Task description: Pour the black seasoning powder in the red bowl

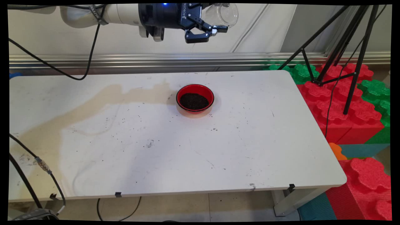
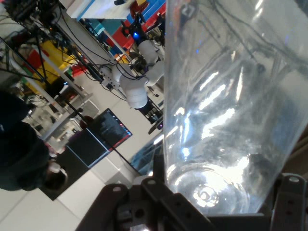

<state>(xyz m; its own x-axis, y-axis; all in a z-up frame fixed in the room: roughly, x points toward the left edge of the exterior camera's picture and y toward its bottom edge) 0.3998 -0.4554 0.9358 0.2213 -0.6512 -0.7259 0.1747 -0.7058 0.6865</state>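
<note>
From the main view, you see your claw (image 1: pixel 215 31) high above the red bowl (image 1: pixel 195 100), up near the wall. It is squeezing a clear plastic cup (image 1: pixel 225 14) that lies tipped on its side. The bowl sits on the white surface (image 1: pixel 131 147) and has dark grains (image 1: pixel 193 101) in it. Small dark specks lie around the bowl.

From the hand view, the clear cup (image 2: pixel 231 110) fills much of the right half, held tight between the black fingers (image 2: pixel 288 202).

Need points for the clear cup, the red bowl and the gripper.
clear cup (image 2: pixel 226 120): hand view, its transparent side wall.
red bowl (image 1: pixel 180 94): main view, its left inner rim.
gripper (image 1: pixel 215 29): main view, midway between the fingertips.
</note>
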